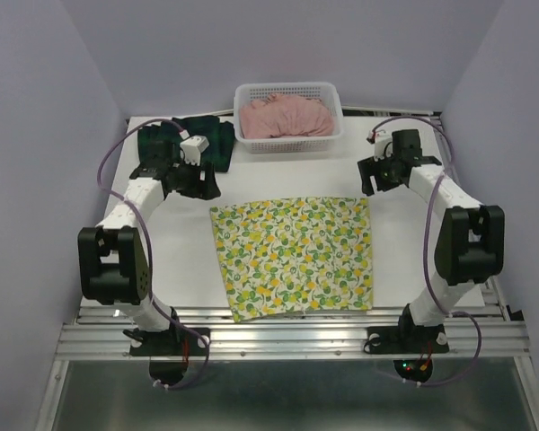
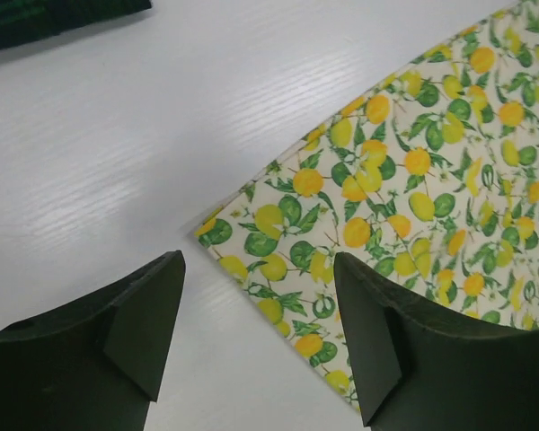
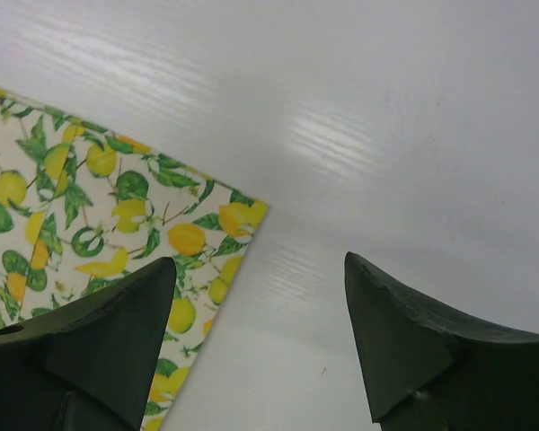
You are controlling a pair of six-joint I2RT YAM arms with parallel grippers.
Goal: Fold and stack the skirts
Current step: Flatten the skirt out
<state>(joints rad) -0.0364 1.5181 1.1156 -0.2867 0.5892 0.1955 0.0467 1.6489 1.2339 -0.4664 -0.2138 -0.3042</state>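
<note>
The lemon-print skirt (image 1: 294,257) lies spread flat in the middle of the table. My left gripper (image 1: 204,187) is open and empty just above its far left corner (image 2: 217,230). My right gripper (image 1: 375,178) is open and empty above its far right corner (image 3: 247,212). The dark plaid skirt (image 1: 190,139) lies at the far left behind the left arm; its edge shows in the left wrist view (image 2: 45,16). The pink pleated skirt (image 1: 286,117) is bunched in the basket.
A white lattice basket (image 1: 287,92) stands at the far middle of the table. Purple walls close in the left, back and right. A metal rail runs along the near edge at the arm bases.
</note>
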